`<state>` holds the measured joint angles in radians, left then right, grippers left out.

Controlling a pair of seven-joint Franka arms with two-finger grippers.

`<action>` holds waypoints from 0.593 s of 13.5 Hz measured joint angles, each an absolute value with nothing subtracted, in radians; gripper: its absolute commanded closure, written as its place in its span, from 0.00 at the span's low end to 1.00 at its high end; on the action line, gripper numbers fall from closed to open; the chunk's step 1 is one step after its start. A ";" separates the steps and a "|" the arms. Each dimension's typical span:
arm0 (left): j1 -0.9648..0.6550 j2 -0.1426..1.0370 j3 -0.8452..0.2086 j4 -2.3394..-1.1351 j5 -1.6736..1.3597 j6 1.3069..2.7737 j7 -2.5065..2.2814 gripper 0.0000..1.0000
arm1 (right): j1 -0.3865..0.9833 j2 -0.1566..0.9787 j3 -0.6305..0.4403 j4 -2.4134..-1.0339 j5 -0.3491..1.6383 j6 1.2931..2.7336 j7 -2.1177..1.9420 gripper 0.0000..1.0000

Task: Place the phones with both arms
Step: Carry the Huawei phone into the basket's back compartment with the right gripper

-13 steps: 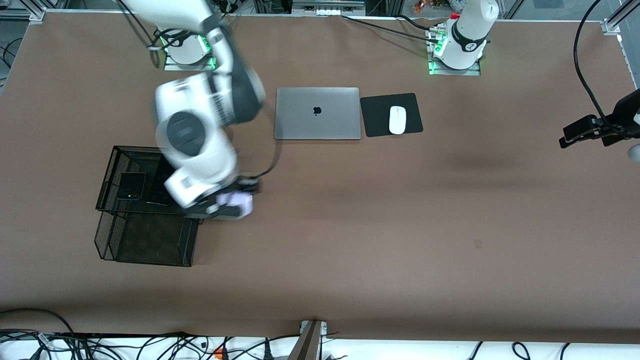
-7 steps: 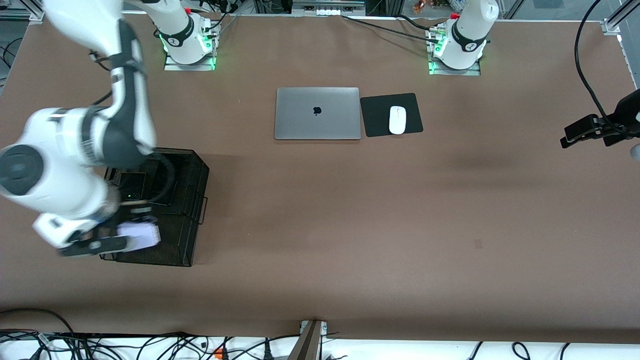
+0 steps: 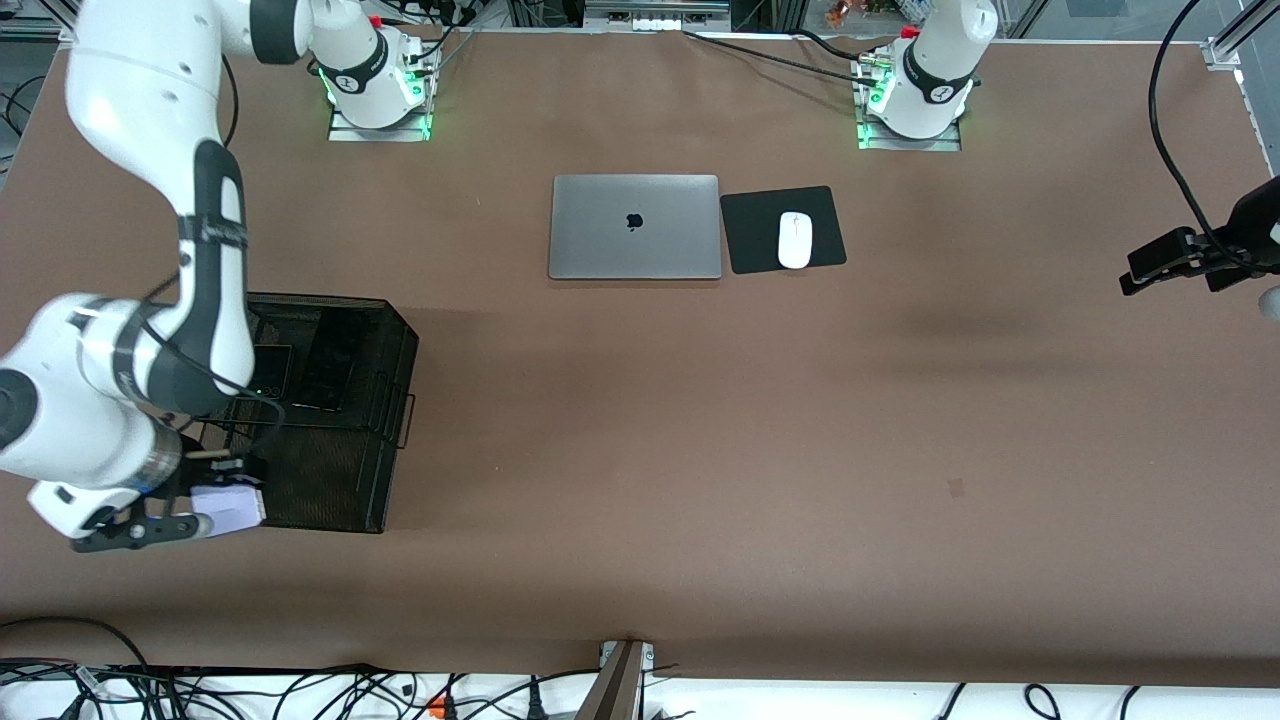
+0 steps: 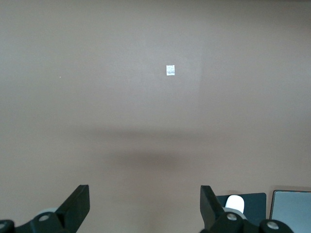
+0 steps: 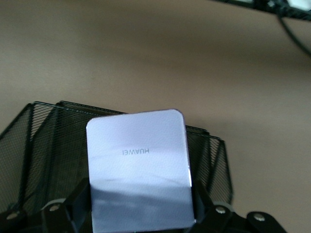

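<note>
Two black phones [image 3: 300,372] already lie in the mesh basket [image 3: 390,340] — the lavender-white phone [image 3: 228,508] remains, clamped in the right gripper [image 3: 175,520] over the basket's near edge. The left gripper [image 3: 1160,262] waits, jaws apart, well away from the basket.

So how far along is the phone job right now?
Done: two black phones lie in the mesh basket's upper tier. In hand: the right gripper holds the lavender phone over the basket's edge nearest the camera. Left: putting it in. The left gripper waits open over bare table.
</note>
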<state>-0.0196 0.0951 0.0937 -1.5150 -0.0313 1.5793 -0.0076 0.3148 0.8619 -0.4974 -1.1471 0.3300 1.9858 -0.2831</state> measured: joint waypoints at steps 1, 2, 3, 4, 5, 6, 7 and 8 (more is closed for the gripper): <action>-0.020 0.095 0.094 -1.515 -0.031 1.579 -0.008 0.00 | 0.315 0.884 -0.497 -1.147 0.352 1.996 -0.281 1.00; -0.020 0.095 0.094 -1.515 -0.031 1.578 -0.008 0.00 | 0.315 0.902 -0.496 -1.147 0.370 1.999 -0.276 1.00; -0.020 0.095 0.094 -1.515 -0.031 1.578 -0.008 0.00 | 0.315 0.915 -0.495 -1.147 0.382 1.999 -0.269 1.00; -0.020 0.095 0.094 -1.515 -0.031 1.577 -0.008 0.00 | 0.315 0.925 -0.493 -1.147 0.387 1.999 -0.255 1.00; -0.020 0.095 0.093 -1.515 -0.031 1.577 -0.008 0.00 | 0.316 0.931 -0.490 -1.147 0.388 1.999 -0.233 0.99; -0.021 0.095 0.093 -1.515 -0.031 1.576 -0.008 0.00 | 0.317 0.934 -0.488 -1.147 0.388 1.997 -0.214 0.92; -0.021 0.095 0.093 -1.515 -0.031 1.576 -0.008 0.00 | 0.318 0.934 -0.486 -1.150 0.388 1.994 -0.193 0.84; -0.022 0.095 0.093 -1.515 -0.031 1.575 -0.008 0.00 | 0.319 0.935 -0.485 -1.152 0.388 1.990 -0.175 0.82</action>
